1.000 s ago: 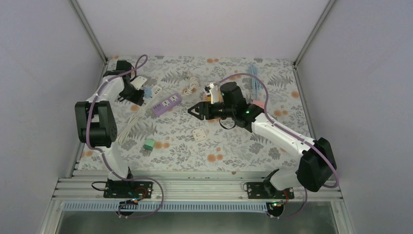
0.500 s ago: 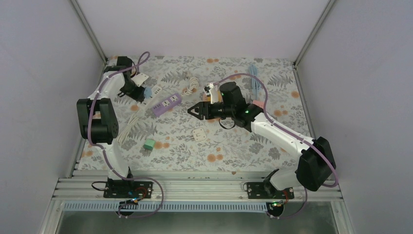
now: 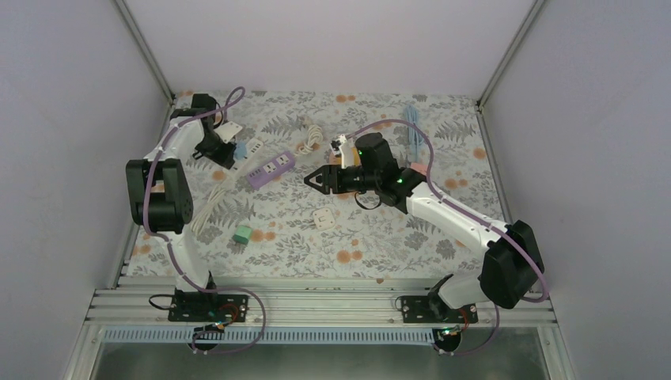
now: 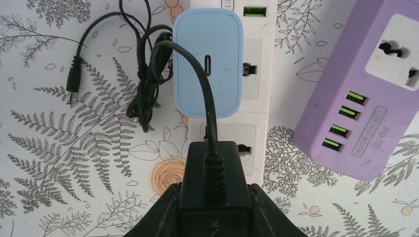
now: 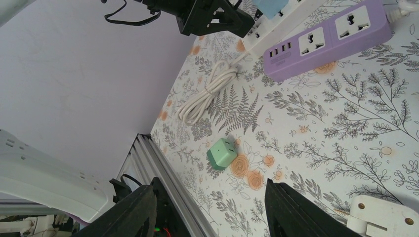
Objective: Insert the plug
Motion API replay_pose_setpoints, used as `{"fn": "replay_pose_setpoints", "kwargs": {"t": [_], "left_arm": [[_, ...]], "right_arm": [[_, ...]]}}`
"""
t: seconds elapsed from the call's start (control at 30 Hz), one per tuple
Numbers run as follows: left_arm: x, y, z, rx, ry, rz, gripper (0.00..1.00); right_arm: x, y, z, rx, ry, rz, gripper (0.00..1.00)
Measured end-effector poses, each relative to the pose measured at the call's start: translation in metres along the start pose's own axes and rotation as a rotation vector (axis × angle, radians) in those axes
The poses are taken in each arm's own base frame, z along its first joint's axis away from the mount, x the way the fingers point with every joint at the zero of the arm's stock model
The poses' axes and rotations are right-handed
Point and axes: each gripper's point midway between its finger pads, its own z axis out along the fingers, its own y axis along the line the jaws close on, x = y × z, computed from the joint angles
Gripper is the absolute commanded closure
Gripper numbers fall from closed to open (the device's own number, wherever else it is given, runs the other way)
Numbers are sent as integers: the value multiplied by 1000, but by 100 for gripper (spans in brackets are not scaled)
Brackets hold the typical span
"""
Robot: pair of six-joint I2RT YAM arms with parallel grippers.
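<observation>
Fern-and-flower printed tablecloth (image 3: pixel 380 237) covers the work surface between pale walls. At its far left, the left gripper (image 4: pixel 215 197) is clamped on a black boxy plug (image 4: pixel 230 163) with a black cable, held over a white power strip (image 4: pixel 259 103) that carries a light blue adapter (image 4: pixel 207 64), beside a purple power strip (image 4: pixel 368 98). Over the middle, the right gripper (image 3: pixel 310 179) hangs with jaws apart, empty
</observation>
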Motion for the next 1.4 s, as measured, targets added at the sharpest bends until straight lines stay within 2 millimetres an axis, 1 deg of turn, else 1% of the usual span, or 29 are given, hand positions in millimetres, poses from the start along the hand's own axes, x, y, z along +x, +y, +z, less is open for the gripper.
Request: {"fn": "replay_pose_setpoints", "kwargs": {"t": [0.33,0.5,0.63,0.97,1.27,1.3,1.4], "left_arm": [[1,1,4,-13,13,1,87],[-2,2,5,-15,15,9,87],[-1,2,15,0,34,15,87],[-1,3,18,6,51,16,87],[-1,4,26,18,85,2,87],[-1,4,27,20,91,0,87],[0,3,29,21,105,-6,80]], "right_arm": [[0,0,0,-1,0,0,43],[1,-2,2,2,5,3,43],[2,-3,3,4,9,6,43],[1,-6,7,9,15,11,43],[1,-6,7,9,15,10,43],[1,-6,7,9,15,10,43],[1,-6,7,9,15,10,43]]}}
